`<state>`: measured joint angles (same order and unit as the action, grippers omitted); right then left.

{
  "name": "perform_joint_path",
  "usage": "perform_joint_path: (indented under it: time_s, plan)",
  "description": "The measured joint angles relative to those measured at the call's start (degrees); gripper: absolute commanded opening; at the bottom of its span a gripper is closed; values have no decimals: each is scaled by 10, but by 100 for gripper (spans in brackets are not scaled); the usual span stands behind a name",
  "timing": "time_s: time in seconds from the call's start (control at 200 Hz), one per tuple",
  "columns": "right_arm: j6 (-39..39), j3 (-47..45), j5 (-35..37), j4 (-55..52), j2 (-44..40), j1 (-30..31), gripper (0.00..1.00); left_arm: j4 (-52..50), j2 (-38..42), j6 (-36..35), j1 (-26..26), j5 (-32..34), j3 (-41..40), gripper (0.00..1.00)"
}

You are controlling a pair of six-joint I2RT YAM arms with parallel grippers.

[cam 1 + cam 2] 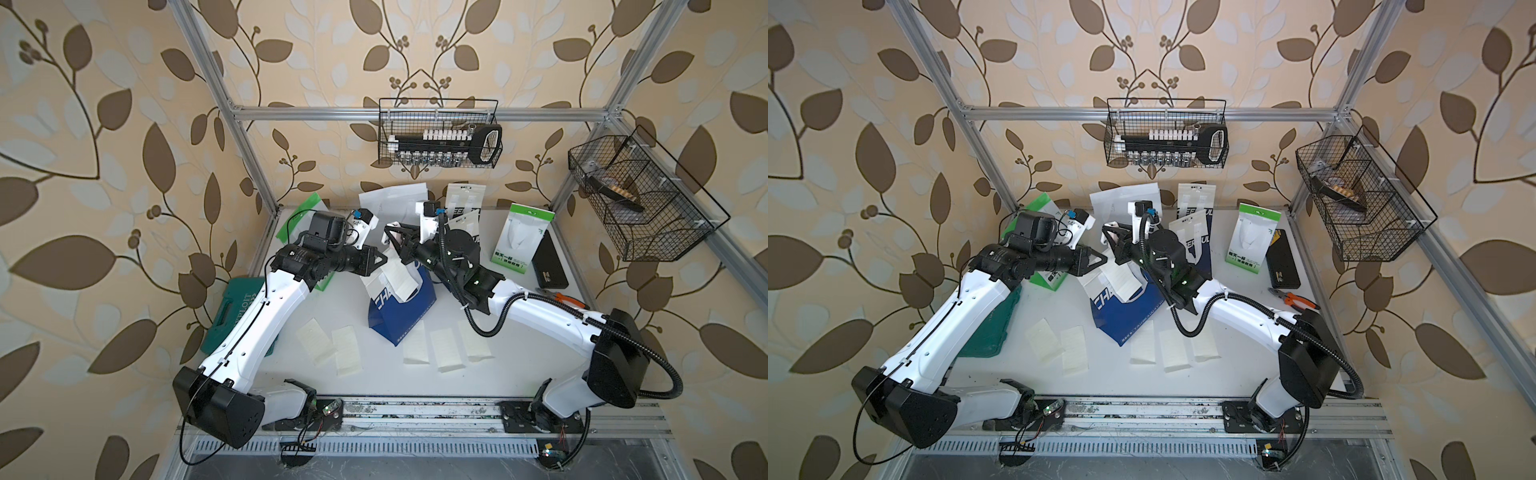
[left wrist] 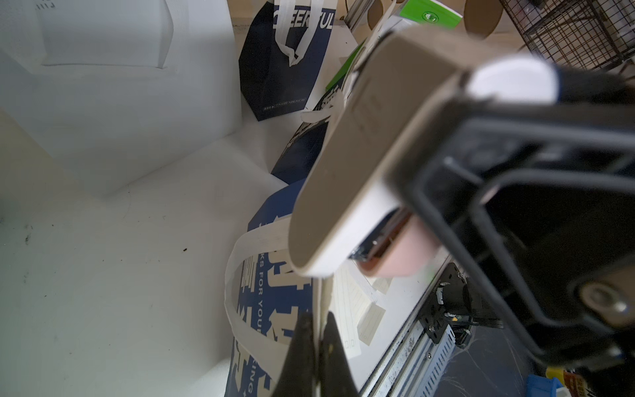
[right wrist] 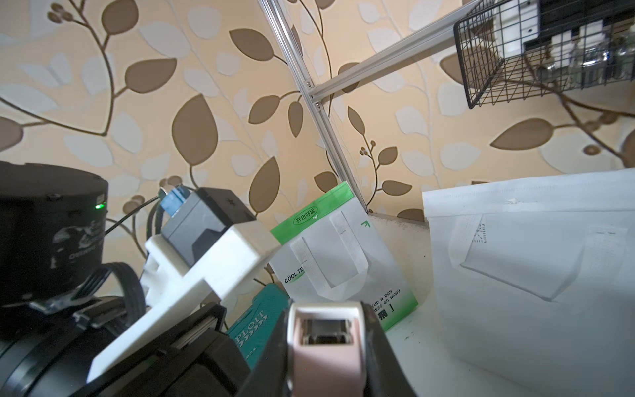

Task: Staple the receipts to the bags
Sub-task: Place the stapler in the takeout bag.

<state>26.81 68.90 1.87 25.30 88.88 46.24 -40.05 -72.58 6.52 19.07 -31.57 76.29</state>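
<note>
The left gripper (image 1: 383,260) is clamped tight. In the left wrist view its black fingers (image 2: 300,359) pinch the upright top edge of the blue bag (image 1: 405,318), with a receipt (image 1: 400,279) lying against that edge. This pair sits at the centre of both top views. The bag's bottom hangs above the white table (image 1: 374,378) and its white handle (image 2: 233,299) loops loose. Just to the right, the right gripper (image 1: 397,245) grasps a pink-and-white stapler (image 3: 323,354), with one finger pressed on each side of its body. The stapler's nose hangs directly over the pinched edge, but I cannot tell whether the paper is inside its mouth.

Five loose receipts (image 1: 347,351) lie flat in the lower middle of the top views, two to the left of the bag's bottom and three to the right.

In the upper middle a plain white bag (image 1: 395,198) and two navy bags (image 1: 466,195) marked "CHEERFUL" stand at the back wall. One white-and-green bag (image 1: 523,237) stands to the right of them. Another green-topped bag (image 1: 305,212) shows behind the left arm.

A teal tool case (image 1: 235,309) lies under that arm at the left of the frame. A black case (image 1: 549,262) and orange-handled pliers (image 1: 561,297) lie near the table's right edge.
</note>
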Motion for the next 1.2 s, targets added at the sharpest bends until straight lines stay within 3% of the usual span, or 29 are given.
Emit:
perform_joint_path:
  time_s: [1.2]
  plan:
    - [-42, 3, 35, -97, -16, 28, 0, 7, 38, -3, 0, 16, -27, 0]
